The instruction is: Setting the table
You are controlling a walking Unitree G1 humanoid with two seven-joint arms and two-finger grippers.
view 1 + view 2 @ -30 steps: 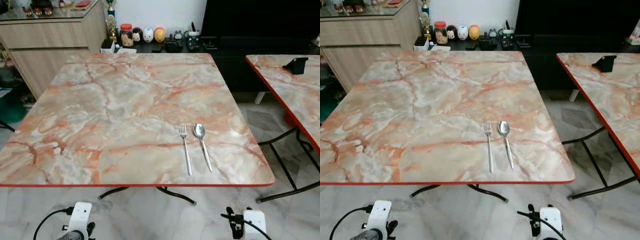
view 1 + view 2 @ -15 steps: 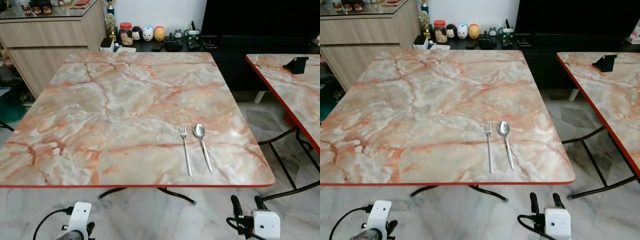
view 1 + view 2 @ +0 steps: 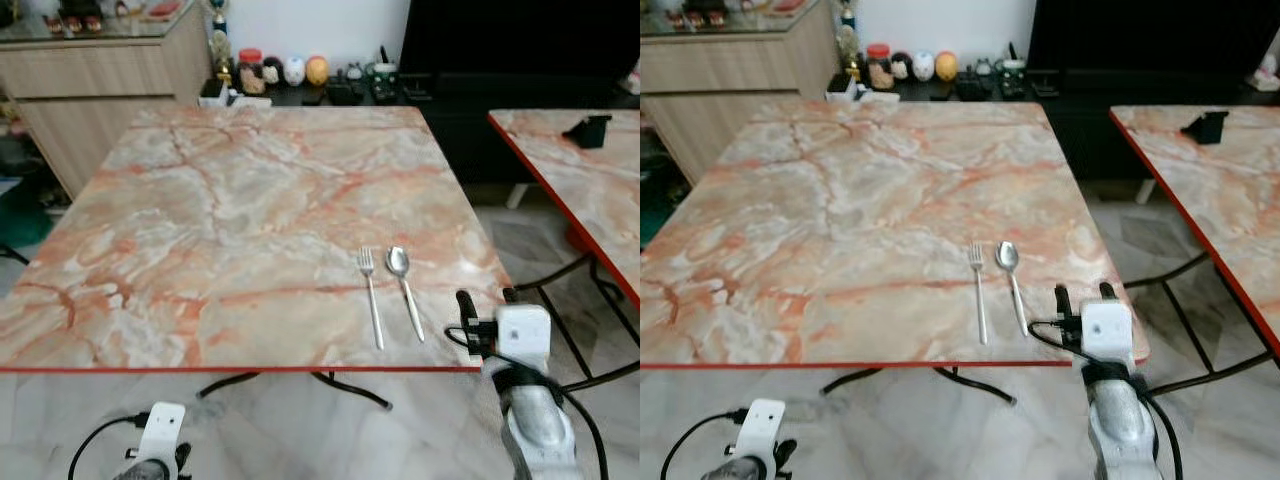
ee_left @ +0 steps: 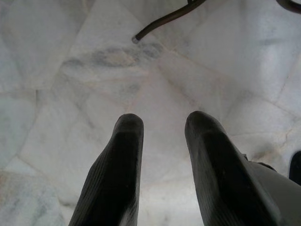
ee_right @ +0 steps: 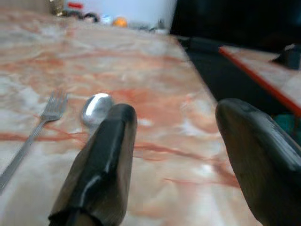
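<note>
Your right gripper (image 3: 487,296) had risen to the near right corner of the marble-patterned table (image 3: 250,200), its two black fingers spread apart with nothing between them. The spoon (image 3: 402,285) lay just beside it toward your left, and the fork (image 3: 371,297) lay parallel next to the spoon, both with handles toward you. Your left gripper (image 4: 160,125) hung low over the pale tiled floor (image 4: 70,70), fingers parted and empty. A second table (image 3: 580,180) stood to your right.
</note>
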